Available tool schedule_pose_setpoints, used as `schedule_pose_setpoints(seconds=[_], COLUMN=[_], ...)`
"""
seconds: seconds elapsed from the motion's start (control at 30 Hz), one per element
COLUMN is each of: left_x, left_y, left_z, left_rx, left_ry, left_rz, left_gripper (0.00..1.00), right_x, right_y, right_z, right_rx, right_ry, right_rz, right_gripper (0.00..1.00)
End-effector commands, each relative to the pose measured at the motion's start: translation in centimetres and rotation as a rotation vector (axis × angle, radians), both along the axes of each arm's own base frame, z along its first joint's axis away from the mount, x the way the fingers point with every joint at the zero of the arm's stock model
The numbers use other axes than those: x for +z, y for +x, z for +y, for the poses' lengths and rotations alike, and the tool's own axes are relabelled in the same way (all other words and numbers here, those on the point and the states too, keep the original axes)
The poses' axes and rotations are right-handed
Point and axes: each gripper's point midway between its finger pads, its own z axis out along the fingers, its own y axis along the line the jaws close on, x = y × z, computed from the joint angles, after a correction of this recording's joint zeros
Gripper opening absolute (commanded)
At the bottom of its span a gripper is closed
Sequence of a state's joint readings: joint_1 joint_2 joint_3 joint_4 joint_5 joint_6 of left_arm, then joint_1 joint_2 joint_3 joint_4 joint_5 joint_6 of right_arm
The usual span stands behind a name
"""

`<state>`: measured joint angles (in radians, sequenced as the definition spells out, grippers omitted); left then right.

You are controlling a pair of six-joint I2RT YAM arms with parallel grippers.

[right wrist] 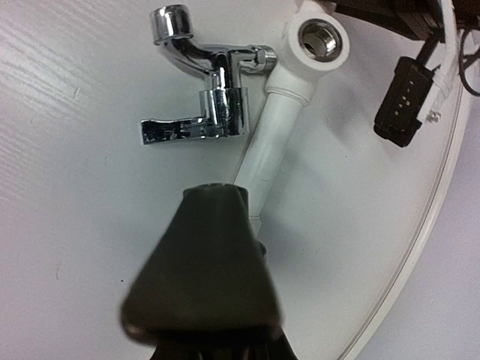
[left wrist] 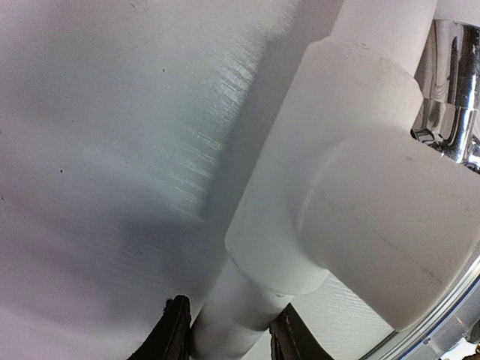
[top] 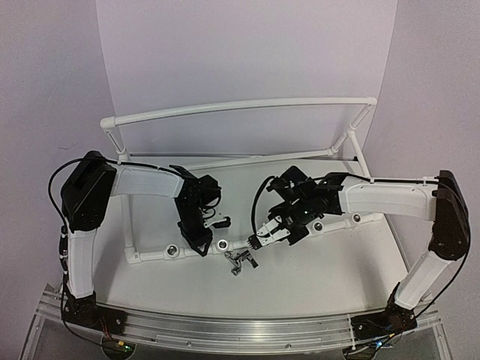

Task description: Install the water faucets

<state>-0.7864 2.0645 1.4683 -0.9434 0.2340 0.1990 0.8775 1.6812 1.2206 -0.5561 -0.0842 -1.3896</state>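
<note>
Faucet (right wrist: 202,112) beside pipe (right wrist: 264,150); object in right pincer hides pipe's lower run.

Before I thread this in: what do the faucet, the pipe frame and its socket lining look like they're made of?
Faucet: polished chrome-look metal, with mirror-like reflections. Pipe frame: matte white, likely plastic, with moulded collars at the joints. Socket: dull grey ridged lining, probably a metal thread insert.

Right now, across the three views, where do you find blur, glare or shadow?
Right wrist: the object in the right hand is a dark, out-of-focus mass; the chrome faucet glints. Left wrist: the white pipe looms soft-edged, with a shadow across the table. Top external: evenly lit, slightly grainy.
</note>
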Motion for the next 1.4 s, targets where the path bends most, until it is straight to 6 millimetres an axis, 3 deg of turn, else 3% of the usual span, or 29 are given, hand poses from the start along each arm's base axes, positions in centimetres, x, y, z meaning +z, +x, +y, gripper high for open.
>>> schedule_pose_setpoints(seconds=[0.0, 0.3, 0.47, 0.8, 1.37], left_x=[-2.1, -2.4, -2.5, -2.9, -3.0], left_y=[3.3, 3.2, 3.1, 3.3, 3.8], left_z=[-3.6, -3.4, -3.2, -3.3, -3.6], left_rx=[0.197, 0.198, 0.204, 0.22, 0.261], left_ry=[-0.104, -0.092, -0.089, -0.091, -0.13], left_rz=[-0.033, -0.027, -0.024, -0.007, 0.016], left_gripper=[0.0, 0.0, 0.0, 0.0, 0.0], right_x=[-0.1, -0.1, 1.1, 0.2, 0.8], right_y=[1.6, 1.2, 1.4, 0.5, 0.4], right_z=[-1.2, -1.5, -1.6, -2.8, -2.2], right_rx=[-0.274, -0.533, -0.681, -0.605, -0.772], right_ry=[0.092, 0.247, 0.377, 0.39, 0.566], right_rz=[0.043, 0.134, 0.165, -0.02, 0.05], right_gripper=[0.0, 0.0, 0.0, 0.0, 0.0])
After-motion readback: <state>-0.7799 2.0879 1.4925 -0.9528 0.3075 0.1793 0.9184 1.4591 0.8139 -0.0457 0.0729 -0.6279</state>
